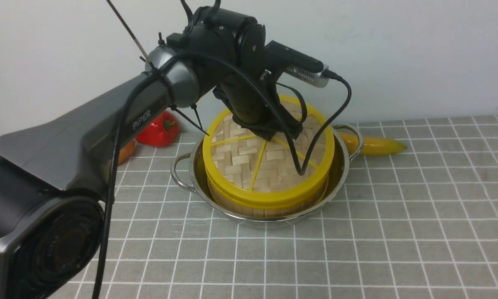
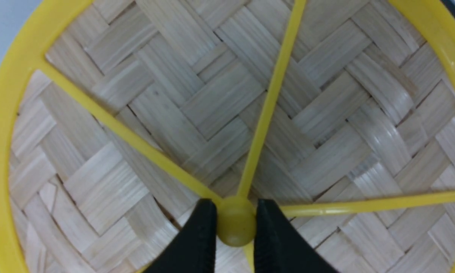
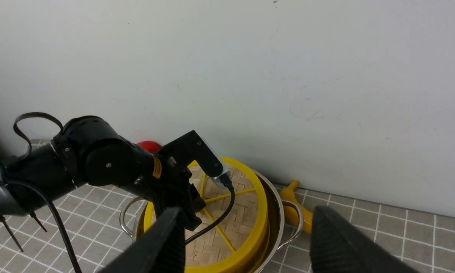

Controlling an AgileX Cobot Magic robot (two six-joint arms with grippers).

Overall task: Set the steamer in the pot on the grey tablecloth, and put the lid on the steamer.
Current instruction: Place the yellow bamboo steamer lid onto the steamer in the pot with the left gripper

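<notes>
The shiny pot [image 1: 273,216] stands on the grey tablecloth [image 1: 398,216]. The steamer [image 1: 236,206] sits inside it, with only its wooden wall showing under the yellow rims. The woven lid [image 1: 249,162] lies on top of the steamer. My left gripper [image 2: 236,223] is shut on the lid's yellow centre knob [image 2: 235,227], one black finger on each side. In the front view its fingers are hidden under the wrist. My right gripper [image 3: 246,219] is open and empty, held high to the right of the pot [image 3: 276,212], and does not show in the front view.
A yellow banana [image 1: 375,145] lies behind the pot's right handle, by the wall. A red pepper [image 1: 159,128] and an orange thing [image 1: 126,153] lie at the back left, behind my left arm. A white wall closes the back.
</notes>
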